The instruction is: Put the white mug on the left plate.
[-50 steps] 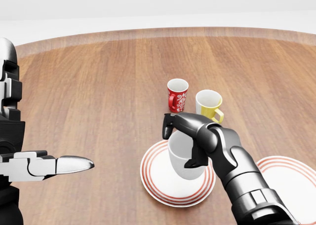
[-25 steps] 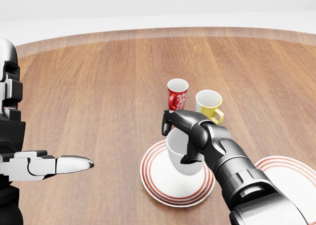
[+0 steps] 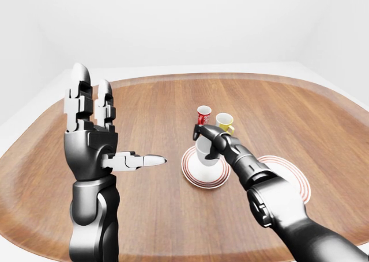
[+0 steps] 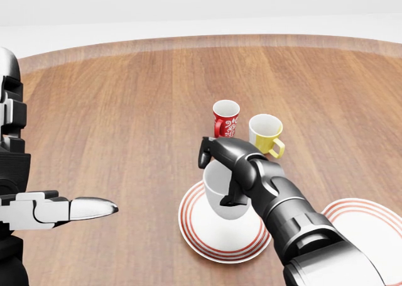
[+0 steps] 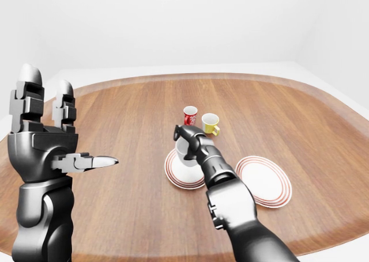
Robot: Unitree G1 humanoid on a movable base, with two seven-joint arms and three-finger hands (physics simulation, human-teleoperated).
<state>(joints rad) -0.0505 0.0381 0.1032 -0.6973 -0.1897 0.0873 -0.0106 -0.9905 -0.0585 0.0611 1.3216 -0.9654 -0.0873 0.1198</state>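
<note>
Since a second ago: right hand (image 4: 221, 173) and white mug (image 4: 221, 195) have shifted slightly toward the head view's left and tipped, the rest unchanged. White mug: held over the left plate (image 4: 196, 236), fingers closed round its rim and wall; whether its base touches the plate cannot be told. Judged rigid, glazed, slippery and breakable, light when empty; the body grip suits it, since its handle is not visible. Left hand (image 3: 92, 135): raised well left of the plate, fingers spread upright, thumb pointing toward it, holding nothing. Right plate (image 4: 370, 226): just right of the left plate, partly covered by the forearm, cut by the frame. Beyond the left plate: red mug (image 4: 225, 120) and yellow mug (image 4: 266, 133), side by side on the table (image 4: 125, 110).
</note>
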